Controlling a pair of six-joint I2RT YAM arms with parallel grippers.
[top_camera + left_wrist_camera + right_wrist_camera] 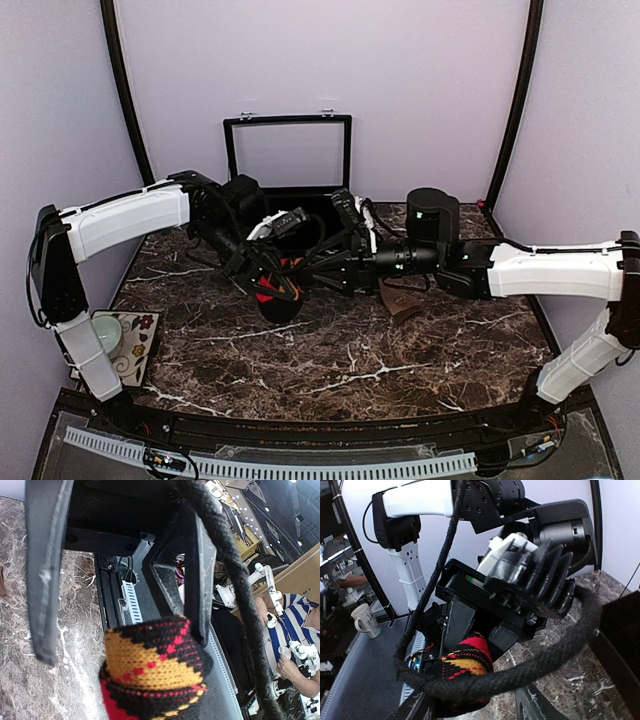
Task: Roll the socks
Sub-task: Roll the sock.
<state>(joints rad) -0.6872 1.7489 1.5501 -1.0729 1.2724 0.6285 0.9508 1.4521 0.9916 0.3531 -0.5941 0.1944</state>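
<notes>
The black sock with red, orange and yellow diamonds (273,296) is bunched into a roll above the middle of the marble table. My left gripper (260,278) is shut on its upper end (150,665). In the right wrist view the roll (467,660) hangs from the left gripper's fingers. My right gripper (475,698) stands open around the roll's lower part, with a gap at its right finger (532,705). In the top view the right gripper (300,280) meets the sock from the right. The tan-brown sock (400,300) lies flat on the table under the right arm.
An open black case (288,150) stands at the back. A bowl (107,335) sits on a floral mat at the left edge. A braided cable (530,672) loops across in front of the roll.
</notes>
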